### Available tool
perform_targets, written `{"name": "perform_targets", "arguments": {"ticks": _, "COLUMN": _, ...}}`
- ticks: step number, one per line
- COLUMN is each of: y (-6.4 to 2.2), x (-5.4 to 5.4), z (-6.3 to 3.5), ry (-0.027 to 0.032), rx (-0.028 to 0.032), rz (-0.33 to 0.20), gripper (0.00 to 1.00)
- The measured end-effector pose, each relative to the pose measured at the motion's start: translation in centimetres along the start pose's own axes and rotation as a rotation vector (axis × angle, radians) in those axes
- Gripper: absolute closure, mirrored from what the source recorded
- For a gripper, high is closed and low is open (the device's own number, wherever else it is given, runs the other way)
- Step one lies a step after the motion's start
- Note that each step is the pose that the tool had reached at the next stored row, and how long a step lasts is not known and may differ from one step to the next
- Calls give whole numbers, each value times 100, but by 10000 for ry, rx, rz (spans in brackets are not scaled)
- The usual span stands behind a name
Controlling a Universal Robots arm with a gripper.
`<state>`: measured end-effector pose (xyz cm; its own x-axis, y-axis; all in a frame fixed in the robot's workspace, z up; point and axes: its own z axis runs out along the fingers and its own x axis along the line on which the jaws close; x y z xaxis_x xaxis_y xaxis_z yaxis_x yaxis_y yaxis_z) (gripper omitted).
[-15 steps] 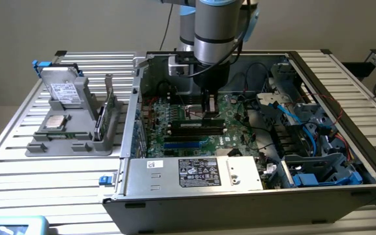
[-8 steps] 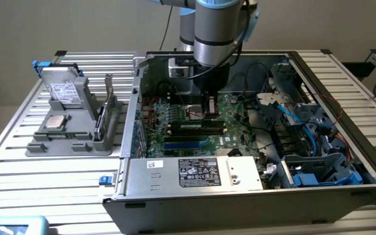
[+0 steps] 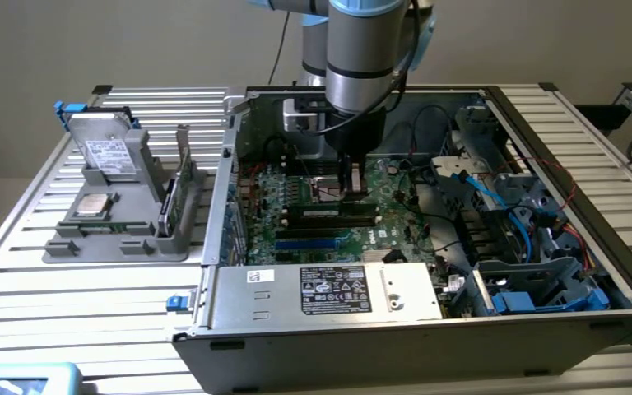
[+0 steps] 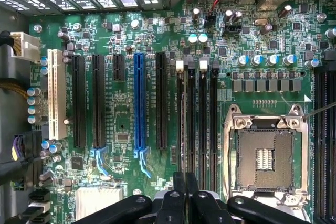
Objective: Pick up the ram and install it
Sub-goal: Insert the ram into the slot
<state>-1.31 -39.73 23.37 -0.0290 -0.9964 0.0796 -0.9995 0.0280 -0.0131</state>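
1. Aluminium-slatted bench (image 3: 96,280) carries an open grey steel computer case (image 3: 404,354), which sits from the bench's middle toward the edge at the exterior view's right.
2. Large green square motherboard (image 4: 126,119) lies on the case floor. Its long black plastic memory slots (image 4: 203,124) run beside the bare metal processor socket (image 4: 265,156).
3. Thin ram stick (image 3: 331,216), with dark chips and a pale label, stands on edge at those slots, so I judge that insertion is the step in hand.
4. Black tool (image 4: 185,178) hangs at the ram stick's top edge with its fingers closed to a hairline. I cannot tell whether they pinch the stick.
5. Seating would call for a straight, even downward press with the stick square to its slot, until the white end latches (image 4: 180,65) close.
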Motion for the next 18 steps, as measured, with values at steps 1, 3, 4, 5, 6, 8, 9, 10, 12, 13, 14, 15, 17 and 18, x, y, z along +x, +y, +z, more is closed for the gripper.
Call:
{"name": "perform_targets", "arguments": {"ticks": 1, "y": 0, "x": 0, "z": 3, "ry": 1, "rx": -1, "rz": -1, "gripper": 88}}
{"name": "perform_targets", "arguments": {"ticks": 3, "y": 0, "x": 0, "z": 9, "ry": 3, "rx": -1, "rz": -2, "gripper": 88}}
{"name": "perform_targets", "arguments": {"ticks": 4, "y": 0, "x": 0, "z": 9, "ry": 5, "rx": -2, "rz": -2, "gripper": 88}}
{"name": "perform_targets", "arguments": {"ticks": 5, "y": 0, "x": 0, "z": 10, "ry": 4, "rx": -2, "rz": -2, "gripper": 88}}
{"name": "perform_targets", "arguments": {"ticks": 6, "y": 0, "x": 0, "z": 12, "ry": 2, "rx": -1, "rz": -2, "gripper": 88}}
{"name": "perform_targets", "arguments": {"ticks": 8, "y": -1, "x": 2, "z": 13, "ry": -1, "rx": 1, "rz": -1, "gripper": 88}}
{"name": "perform_targets", "arguments": {"ticks": 9, "y": -1, "x": 5, "z": 14, "ry": -1, "rx": 1, "rz": -2, "gripper": 88}}
{"name": "perform_targets", "arguments": {"ticks": 10, "y": -1, "x": 5, "z": 13, "ry": 0, "rx": 0, "rz": -1, "gripper": 88}}
{"name": "perform_targets", "arguments": {"ticks": 12, "y": -1, "x": 6, "z": 13, "ry": 1, "rx": 0, "rz": -1, "gripper": 88}}
{"name": "perform_targets", "arguments": {"ticks": 13, "y": 0, "x": 7, "z": 13, "ry": 3, "rx": -1, "rz": -2, "gripper": 88}}
{"name": "perform_targets", "arguments": {"ticks": 14, "y": 0, "x": 8, "z": 13, "ry": 1, "rx": -1, "rz": -5, "gripper": 88}}
{"name": "perform_targets", "arguments": {"ticks": 15, "y": 0, "x": 8, "z": 13, "ry": 2, "rx": 0, "rz": -9, "gripper": 88}}
{"name": "perform_targets", "arguments": {"ticks": 17, "y": 0, "x": 9, "z": 14, "ry": 1, "rx": 1, "rz": -20, "gripper": 88}}
{"name": "perform_targets", "arguments": {"ticks": 18, "y": 2, "x": 10, "z": 14, "ry": 1, "rx": 1, "rz": -25, "gripper": 88}}
